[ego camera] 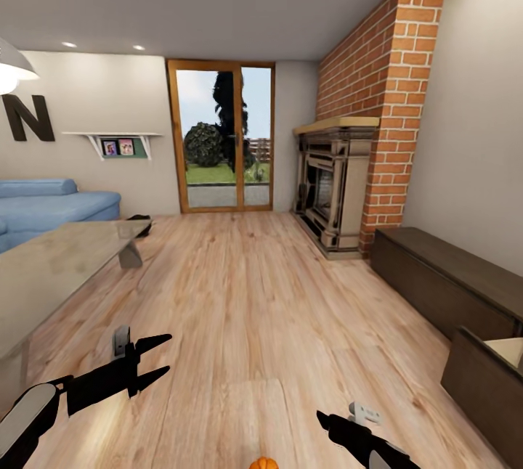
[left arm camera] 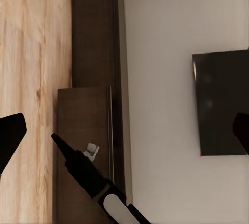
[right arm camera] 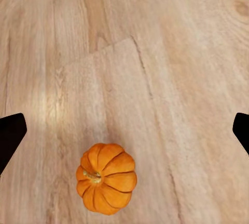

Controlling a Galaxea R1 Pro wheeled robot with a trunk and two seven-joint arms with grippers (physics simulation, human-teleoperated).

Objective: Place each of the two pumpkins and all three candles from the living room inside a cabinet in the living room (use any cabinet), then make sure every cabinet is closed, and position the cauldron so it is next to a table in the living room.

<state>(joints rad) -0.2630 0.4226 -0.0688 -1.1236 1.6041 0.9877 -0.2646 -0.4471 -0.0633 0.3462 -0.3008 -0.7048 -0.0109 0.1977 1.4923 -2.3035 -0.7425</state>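
A: Largest item?
B: Long low dark-brown wooden cabinet (ego camera: 443,280) along the right wall, near drawer pulled out, cut off by frame.
A: Next?
B: Glass-topped low table (ego camera: 51,269), partly cropped.
A: Grippers?
B: Left gripper (ego camera: 161,357) fingers apart, empty; right gripper (ego camera: 323,419) fingers apart, empty.
A: Smallest?
B: Small orange ribbed pumpkin (right arm camera: 106,178) on floor, between both arms.

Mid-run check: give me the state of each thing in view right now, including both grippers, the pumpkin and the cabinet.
Left gripper: open, empty, above the floor.
Right gripper: open, empty, pointing down at the pumpkin.
Pumpkin: on the wood floor, stem tipped sideways, not gripped.
Cabinet: along the right wall, nearest drawer pulled open, pale inside showing.
Table: standing, top bare.
Glass door: shut.
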